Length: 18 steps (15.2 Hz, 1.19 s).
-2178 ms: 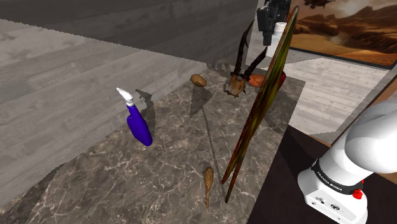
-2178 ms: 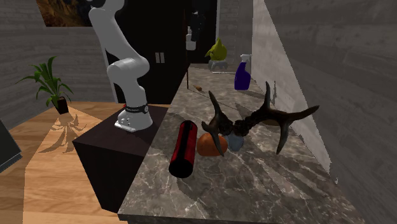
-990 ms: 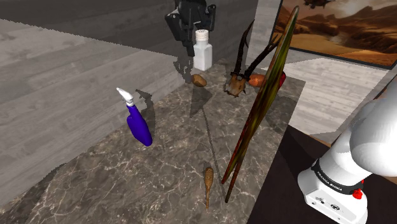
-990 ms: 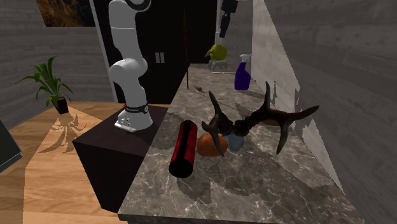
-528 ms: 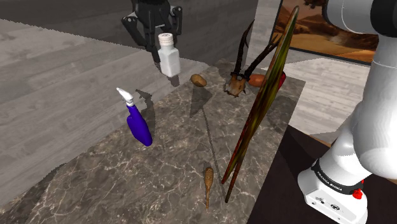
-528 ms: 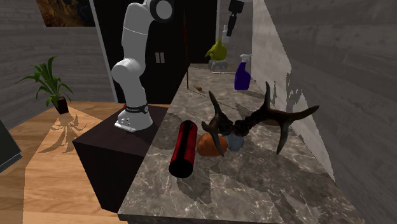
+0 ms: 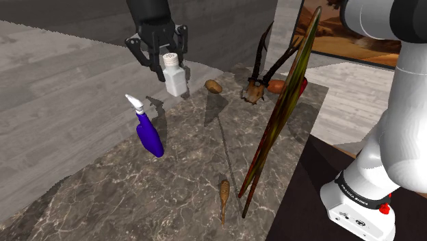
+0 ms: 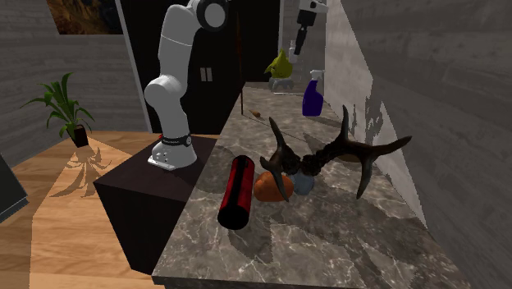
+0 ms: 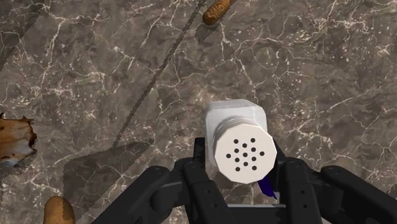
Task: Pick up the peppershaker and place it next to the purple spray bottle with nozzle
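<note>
My end effector (image 7: 169, 63) clasps the white pepper shaker (image 7: 176, 79) | carried lower than 0.5 s ago | purple spray bottle (image 7: 148, 133) nearer, below it

antlers (image 8: 316, 160) | red cylinder (image 8: 236, 191) lying | potted plant (image 8: 66, 107) on floor

Light is even and rather dim, with no glare. Shadows on the counter (image 7: 171, 185) are soft. The bottle (image 7: 148, 133) throws a small one toward the far edge, and the antlers (image 8: 328, 152) mark the wall (image 8: 386, 74) behind them. In the wrist view the shaker (image 9: 245, 153) cap is brightest, with a grey shadow on the marble nearby. Everything is sharp, though a stair-stepped line crosses the shoulder view's upper left.
</note>
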Motion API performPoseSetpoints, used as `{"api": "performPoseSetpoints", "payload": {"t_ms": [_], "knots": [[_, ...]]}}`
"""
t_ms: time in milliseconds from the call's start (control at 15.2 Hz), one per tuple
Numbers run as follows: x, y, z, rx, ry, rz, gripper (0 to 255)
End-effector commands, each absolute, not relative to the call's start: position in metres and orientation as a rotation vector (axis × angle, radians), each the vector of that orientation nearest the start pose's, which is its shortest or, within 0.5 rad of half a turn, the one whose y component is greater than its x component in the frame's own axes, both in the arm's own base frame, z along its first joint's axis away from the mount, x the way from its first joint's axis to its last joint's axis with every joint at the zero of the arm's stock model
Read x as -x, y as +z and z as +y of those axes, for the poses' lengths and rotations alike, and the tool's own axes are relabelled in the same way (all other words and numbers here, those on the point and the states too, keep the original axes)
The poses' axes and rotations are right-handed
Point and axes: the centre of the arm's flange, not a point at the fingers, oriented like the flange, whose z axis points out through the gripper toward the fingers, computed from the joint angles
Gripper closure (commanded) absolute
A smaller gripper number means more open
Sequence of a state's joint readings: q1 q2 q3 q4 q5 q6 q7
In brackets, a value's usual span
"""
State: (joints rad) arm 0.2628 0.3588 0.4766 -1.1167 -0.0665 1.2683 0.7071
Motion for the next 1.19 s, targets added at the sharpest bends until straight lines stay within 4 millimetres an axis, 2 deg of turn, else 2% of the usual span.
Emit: {"api": "performPoseSetpoints", "payload": {"t_ms": [0,1122], "knots": [[-0.502,0.603,0.361,3.165,0.304,-0.008,255],[-0.502,0.514,0.361,3.165,0.304,-0.008,255]]}}
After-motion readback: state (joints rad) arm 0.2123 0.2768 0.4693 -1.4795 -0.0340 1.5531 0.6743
